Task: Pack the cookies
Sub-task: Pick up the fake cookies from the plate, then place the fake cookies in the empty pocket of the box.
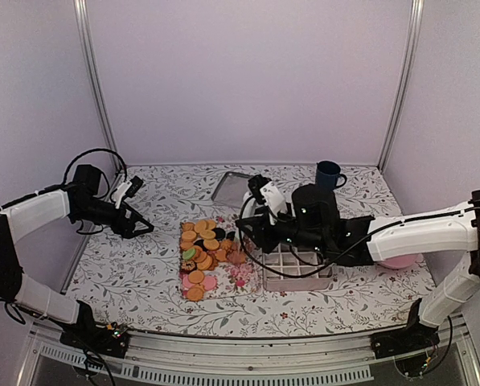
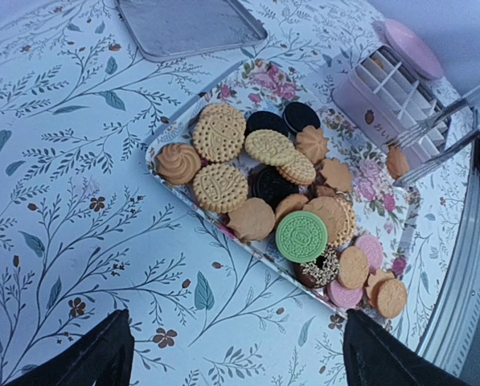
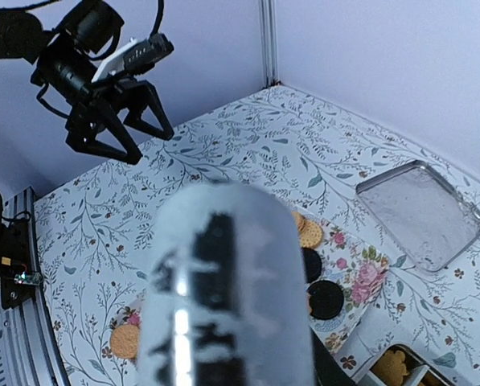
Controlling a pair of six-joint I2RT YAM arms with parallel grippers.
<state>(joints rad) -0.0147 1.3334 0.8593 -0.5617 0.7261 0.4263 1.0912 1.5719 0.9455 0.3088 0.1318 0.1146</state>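
Observation:
Many cookies [image 1: 201, 251], mostly orange-golden with a few black, pink and one green [image 2: 301, 236], lie on a floral tray [image 1: 244, 277]. My right gripper [image 1: 244, 233] is over the tray's right edge, shut on metal tongs [image 3: 223, 289] whose blurred handle hides its fingers in the right wrist view. The tong tips [image 2: 420, 153] pinch an orange cookie [image 2: 396, 162] beside the white compartment box [image 1: 297, 272]. My left gripper [image 1: 140, 226] is open and empty, above the cloth left of the tray; its fingertips [image 2: 103, 354] frame bare cloth.
A metal lid [image 1: 231, 186] lies behind the tray and a dark blue mug [image 1: 329, 174] stands at the back right. A pink plate [image 1: 400, 261] sits right of the box under my right arm. Purple walls with metal posts close in the table.

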